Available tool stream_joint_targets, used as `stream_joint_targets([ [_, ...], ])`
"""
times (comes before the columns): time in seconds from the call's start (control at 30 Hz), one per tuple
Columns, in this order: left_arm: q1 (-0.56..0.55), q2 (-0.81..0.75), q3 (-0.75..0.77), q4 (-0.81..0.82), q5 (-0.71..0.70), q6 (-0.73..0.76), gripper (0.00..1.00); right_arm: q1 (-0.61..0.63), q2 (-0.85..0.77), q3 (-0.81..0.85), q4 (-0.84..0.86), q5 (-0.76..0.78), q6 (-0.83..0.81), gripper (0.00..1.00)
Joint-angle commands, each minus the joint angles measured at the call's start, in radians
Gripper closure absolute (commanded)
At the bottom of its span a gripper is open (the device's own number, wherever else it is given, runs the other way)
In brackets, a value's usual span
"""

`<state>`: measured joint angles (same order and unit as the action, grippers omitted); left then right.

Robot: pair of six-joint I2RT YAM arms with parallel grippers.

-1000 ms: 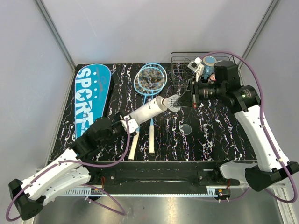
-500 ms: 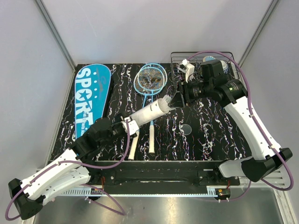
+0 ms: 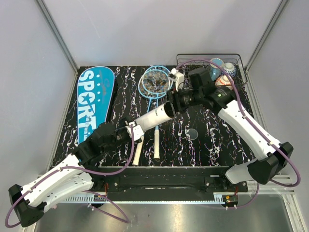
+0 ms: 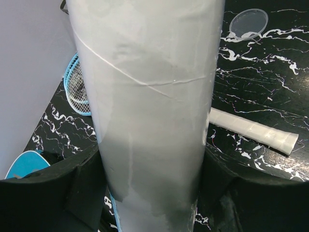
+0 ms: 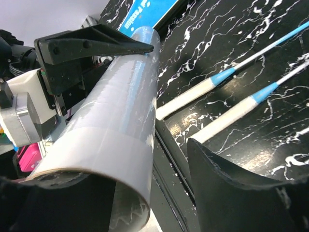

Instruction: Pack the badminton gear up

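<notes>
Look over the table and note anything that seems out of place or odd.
One thing stands out: a small clear lid lies loose on the black table, away from the white tube that the left tool holds slanted. The tube's mouth at the right tool is uncapped. Nothing looks spilled or broken.

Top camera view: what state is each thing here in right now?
white tube: held above the table by the left gripper
left gripper: shut on the white tube
right gripper: open, at the tube's far end
rackets: lying flat, not held
teal bag: lying flat, not held
clear lid: on the table, off the tube
cups: in the wire rack
</notes>
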<state>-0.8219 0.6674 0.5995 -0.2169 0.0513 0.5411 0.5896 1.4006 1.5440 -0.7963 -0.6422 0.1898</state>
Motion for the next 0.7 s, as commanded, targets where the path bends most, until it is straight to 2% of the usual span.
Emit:
stream_joint_targets([
  [0.0, -0.005, -0.028, 0.022, 0.102, -0.014, -0.003, 0.88, 0.035, 0.015, -0.036, 0.132, -0.002, 0.06, 0.34],
  [0.17, -0.003, -0.023, 0.023, 0.119, -0.048, -0.015, 0.89, 0.032, -0.063, -0.021, 0.14, 0.189, 0.074, 0.23],
  [0.2, -0.003, -0.02, 0.026, 0.123, -0.106, -0.024, 0.9, 0.021, -0.11, -0.03, 0.153, 0.314, 0.089, 0.21],
  [0.27, -0.005, -0.014, 0.032, 0.134, -0.158, -0.032, 0.94, 0.003, -0.164, -0.083, 0.204, 0.45, 0.143, 0.15],
  [0.3, -0.003, -0.008, 0.036, 0.139, -0.219, -0.039, 0.96, -0.022, -0.216, -0.105, 0.213, 0.605, 0.167, 0.14],
  [0.37, -0.005, 0.001, 0.036, 0.165, -0.298, -0.047, 0.99, -0.054, -0.262, -0.183, 0.227, 0.758, 0.247, 0.1],
  [0.4, -0.003, 0.003, 0.036, 0.172, -0.38, -0.05, 0.99, -0.072, -0.303, -0.209, 0.229, 0.853, 0.273, 0.09],
  [0.53, -0.003, 0.008, 0.023, 0.214, -0.559, -0.044, 0.96, -0.148, -0.359, -0.344, 0.253, 0.909, 0.332, 0.09],
  [0.67, 0.004, 0.001, 0.02, 0.246, -0.648, -0.043, 0.93, -0.149, -0.287, -0.418, 0.201, 0.871, 0.33, 0.12],
])
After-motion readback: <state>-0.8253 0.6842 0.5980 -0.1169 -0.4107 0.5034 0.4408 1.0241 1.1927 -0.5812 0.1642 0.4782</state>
